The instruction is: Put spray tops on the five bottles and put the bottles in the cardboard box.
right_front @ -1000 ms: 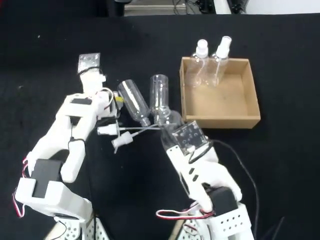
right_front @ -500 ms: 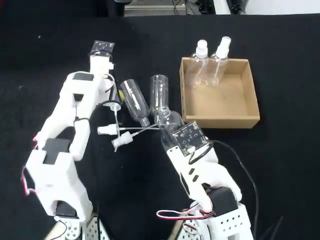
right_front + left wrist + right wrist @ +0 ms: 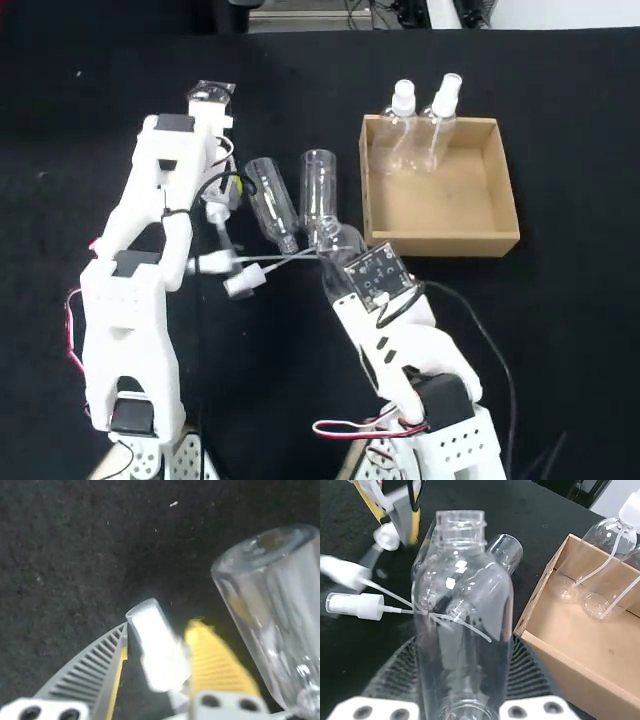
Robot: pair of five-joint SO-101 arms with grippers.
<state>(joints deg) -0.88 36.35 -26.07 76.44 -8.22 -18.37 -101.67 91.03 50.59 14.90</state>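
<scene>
Bottles first: held bottle (image 3: 462, 595) is clear plastic with rounded shoulders and a threaded open neck carrying no top, clamped between both fingers of the right gripper (image 3: 465, 640), near table centre in the high view. Left gripper (image 3: 160, 630) is closing on a white spray top (image 3: 157, 652), between the grey and yellow fingers, sitting at 9 o'clock from the slanted loose bottle (image 3: 270, 200). That bottle lies on its side, neck toward 5 o'clock. Straight loose bottle (image 3: 318, 188) lies just beside it at 3 o'clock, neck toward 6 o'clock near the held bottle. Both are clear and uncapped. Upper loose spray top (image 3: 213, 263) and lower loose spray top (image 3: 243, 283) lie on the cloth at 9 o'clock from the right gripper, white heads, with thin dip tubes running toward 3 o'clock up to the held bottle. Cardboard box (image 3: 500, 210) is brown, open-topped and shallow, at 2 o'clock from the right gripper. Inside, against its 12 o'clock wall, are first capped bottle (image 3: 401, 135) and second capped bottle (image 3: 438, 125), both clear with white spray tops, touching or nearly so. Black cloth (image 3: 560, 330) covers the table, slightly speckled with lint. Cables (image 3: 370, 12) lie past the 12 o'clock edge.
</scene>
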